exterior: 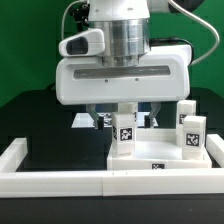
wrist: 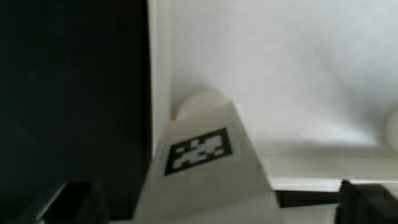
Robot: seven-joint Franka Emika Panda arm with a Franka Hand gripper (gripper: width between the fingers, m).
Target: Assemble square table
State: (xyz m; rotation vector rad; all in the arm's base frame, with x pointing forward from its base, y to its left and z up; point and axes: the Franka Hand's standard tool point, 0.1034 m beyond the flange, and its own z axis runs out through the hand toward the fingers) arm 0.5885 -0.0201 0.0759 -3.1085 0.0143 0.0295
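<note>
The white square slab (exterior: 165,152) lies at the front right against the border wall, with a tag on its front edge. One white tagged leg (exterior: 125,134) stands upright on the slab's left part. My gripper (exterior: 125,118) is low over this leg, with a finger on each side. In the wrist view the leg (wrist: 205,150) stands between the fingertips (wrist: 86,200), near the slab's edge (wrist: 285,70). A dark gap shows between the leg and the other finger, so my gripper (wrist: 217,205) is open. Two more legs (exterior: 187,113) (exterior: 193,135) stand on the slab's right side.
A long low white border wall (exterior: 60,182) runs along the front and up both sides. The marker board (exterior: 84,120) lies behind the gripper. Black table surface (exterior: 60,145) lies on the exterior view's left of the slab. A rounded white part (wrist: 390,125) shows at the wrist view's edge.
</note>
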